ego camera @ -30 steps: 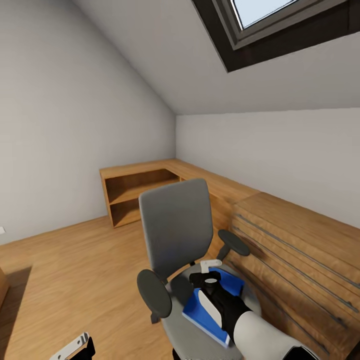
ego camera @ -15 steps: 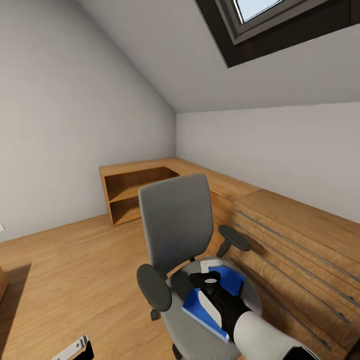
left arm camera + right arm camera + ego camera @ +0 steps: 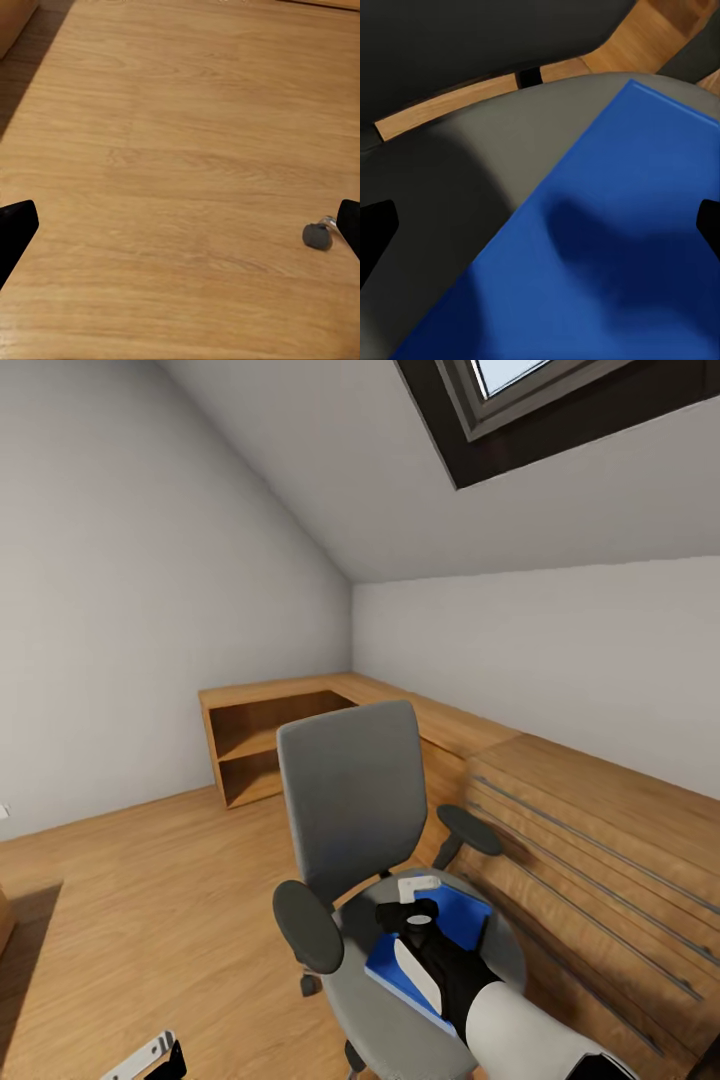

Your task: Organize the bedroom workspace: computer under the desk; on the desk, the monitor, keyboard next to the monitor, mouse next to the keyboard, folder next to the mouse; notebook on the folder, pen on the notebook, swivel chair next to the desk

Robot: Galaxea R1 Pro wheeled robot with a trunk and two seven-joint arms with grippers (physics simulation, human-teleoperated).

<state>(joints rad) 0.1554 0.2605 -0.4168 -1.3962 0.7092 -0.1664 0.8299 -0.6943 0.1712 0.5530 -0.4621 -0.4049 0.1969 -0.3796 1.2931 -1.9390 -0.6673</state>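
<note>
The right gripper [image 3: 420, 895] hovers just above the blue folder [image 3: 440, 945], which lies flat on the seat of the chair [image 3: 350, 810]; its fingers are spread wide apart and hold nothing, probably so they can drop over the folder's edge and lift it. Beyond the fingertips the folder's far corner sits close to the seat's back edge, though whether the tips touch it is hard to say. The left gripper [image 3: 180, 232] hangs open over bare floor [image 3: 180, 150], a chair caster [image 3: 316, 235] beside one finger.
</note>
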